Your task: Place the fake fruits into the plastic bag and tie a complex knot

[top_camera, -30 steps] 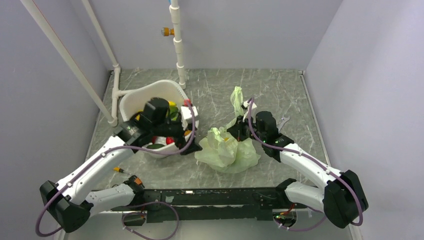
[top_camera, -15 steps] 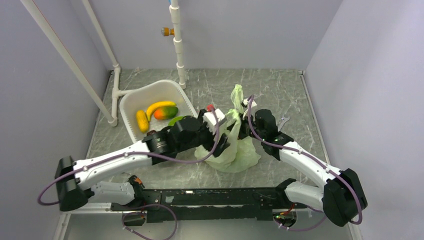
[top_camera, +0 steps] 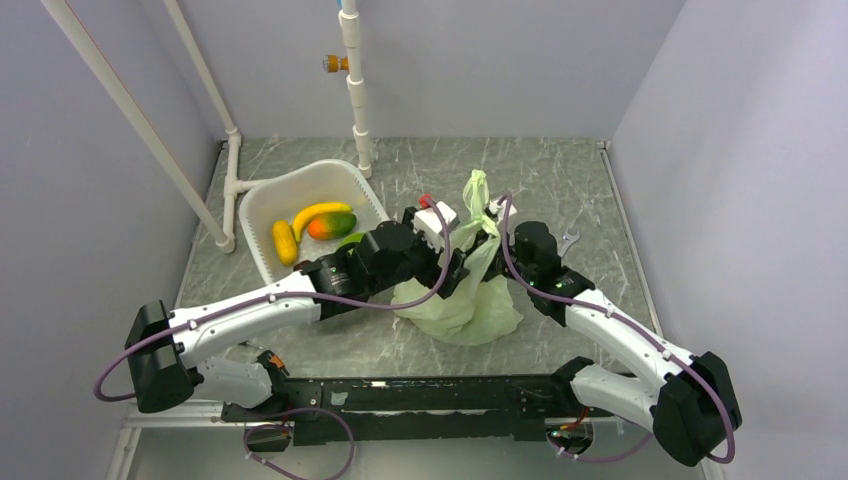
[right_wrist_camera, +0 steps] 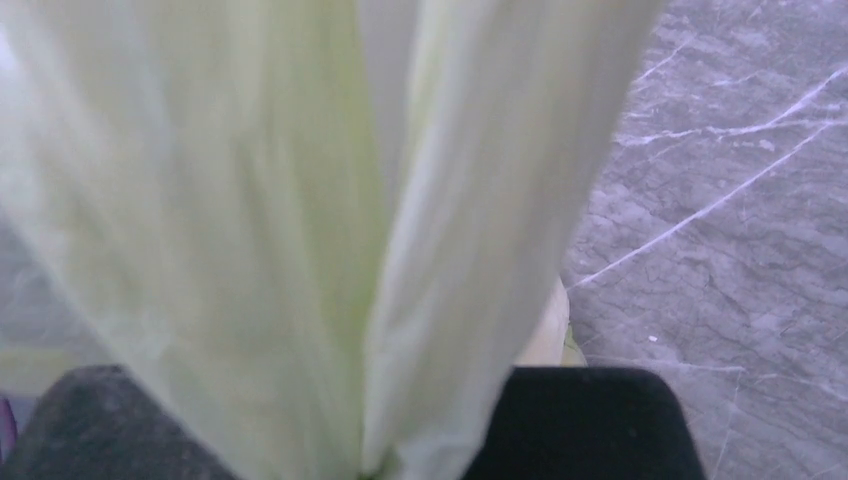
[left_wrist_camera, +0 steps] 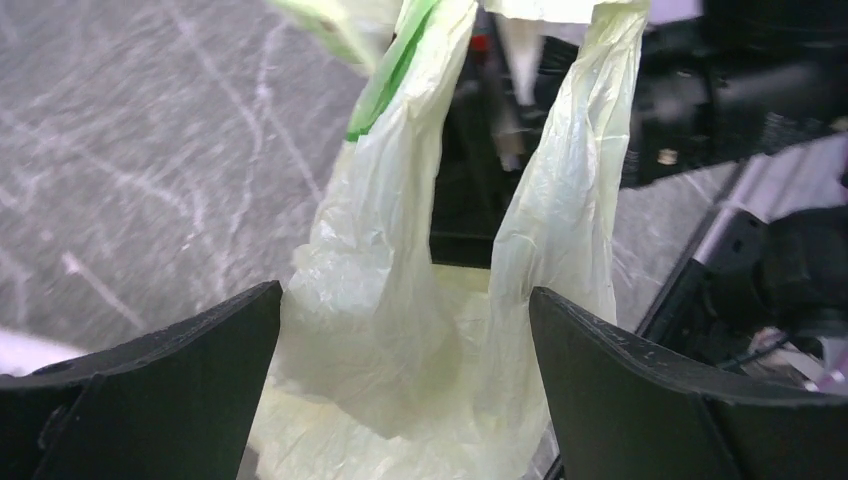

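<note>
white basin (top_camera: 262,205): left of centre in the overhead view, on the grey marbled table (top_camera: 560,180), tilted up at its far rim.
fruits in the basin: a long banana (top_camera: 318,212) and a mango (top_camera: 332,225) lie touching near the middle. a small banana (top_camera: 285,241) lies left of them. a green fruit (top_camera: 350,240) shows at the basin's right edge, partly behind the left arm.
left gripper (top_camera: 455,270): reaches from lower left across to the centre of the overhead view, at the bag's left side. in the left wrist view (left_wrist_camera: 405,295) its jaws are spread wide and hold nothing. the bag's two raised strips stand in the gap between the fingers (left_wrist_camera: 180,350).
plastic bag (top_camera: 462,308): centre of the overhead view, just right of the basin. its crumpled pale-green body rests on the table and its upper part is drawn up into two strips (left_wrist_camera: 560,210). one loose handle end (top_camera: 476,190) sticks up behind both grippers. what lies inside cannot be told.
knot: none tied, the strips come together at the right gripper.
right gripper (top_camera: 492,250): right of centre in the overhead view, at the bag's upper right. in the right wrist view (right_wrist_camera: 370,455) it is clenched on the plastic, which gathers down into the pinch at the bottom of the frame.
</note>
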You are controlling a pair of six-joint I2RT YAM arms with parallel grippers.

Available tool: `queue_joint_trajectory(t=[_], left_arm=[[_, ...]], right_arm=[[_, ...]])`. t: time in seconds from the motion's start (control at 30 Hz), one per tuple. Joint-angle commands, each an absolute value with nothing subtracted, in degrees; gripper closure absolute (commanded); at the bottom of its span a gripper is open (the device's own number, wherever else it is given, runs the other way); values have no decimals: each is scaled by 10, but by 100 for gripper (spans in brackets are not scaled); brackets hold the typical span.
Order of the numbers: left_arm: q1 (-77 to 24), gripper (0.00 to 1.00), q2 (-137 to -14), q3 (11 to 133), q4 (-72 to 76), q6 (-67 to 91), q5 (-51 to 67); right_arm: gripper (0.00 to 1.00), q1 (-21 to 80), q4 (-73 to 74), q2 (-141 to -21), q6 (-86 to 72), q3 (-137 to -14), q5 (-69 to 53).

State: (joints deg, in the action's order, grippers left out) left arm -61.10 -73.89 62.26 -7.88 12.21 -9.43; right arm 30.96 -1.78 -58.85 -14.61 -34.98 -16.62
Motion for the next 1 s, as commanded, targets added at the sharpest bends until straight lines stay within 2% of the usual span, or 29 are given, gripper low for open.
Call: queue_joint_trajectory(t=[0.0, 0.37, 0.7, 0.97], left_arm=[[-614, 1, -734, 588, 6, 85, 19], [-613, 0, -775, 610, -57, 84, 2], [-613, 1, -654, 457, 80, 9, 64], [-616, 1, -786, 572, 33, 103, -42]], right_arm=[[100, 313, -11, -588, -166, -375, -145], [100, 313, 25, -595, -194, -392, -78], [100, 310, 17, -613, -219, -388, -72], [100, 310, 13, -623, -249, -400, -63]])
